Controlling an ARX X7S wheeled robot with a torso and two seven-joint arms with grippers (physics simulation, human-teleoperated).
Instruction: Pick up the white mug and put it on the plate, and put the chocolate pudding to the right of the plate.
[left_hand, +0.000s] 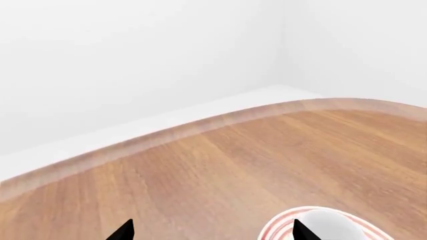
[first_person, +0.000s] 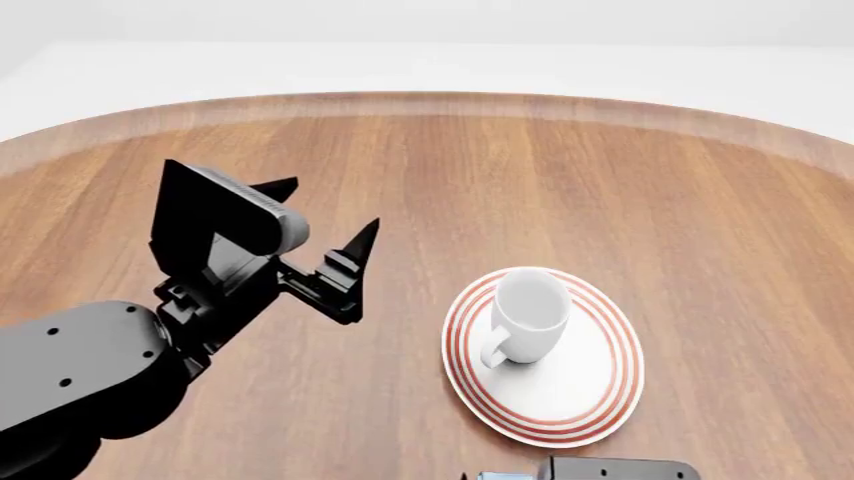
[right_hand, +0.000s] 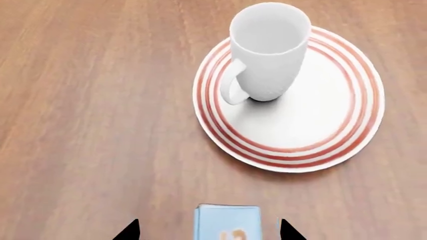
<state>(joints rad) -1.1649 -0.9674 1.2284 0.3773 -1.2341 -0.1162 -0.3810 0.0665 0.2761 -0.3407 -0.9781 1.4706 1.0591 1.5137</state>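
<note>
Lighting: bright, even and diffuse in all my views, with no single source I can place. Shadows: faint and soft, one small patch under the white mug (right_hand: 269, 50) on the plate (right_hand: 333, 130). Glare: pale sheen along the far rim of the table (first_person: 441, 104). Focus: sharp renders, no blur. Distortion: table edge bows in my left wrist view.

The head camera looks forward and down from high above the wooden worktop (first_person: 667, 180), taking in its curved far edge. The right wrist camera sits low and close, aimed steeply down at the plate (right_hand: 333, 125) and white mug (right_hand: 267, 50), both shared with the head view. The left wrist camera skims low across the worktop toward the wall (left_hand: 133, 60), catching only part of the plate and mug.
</note>
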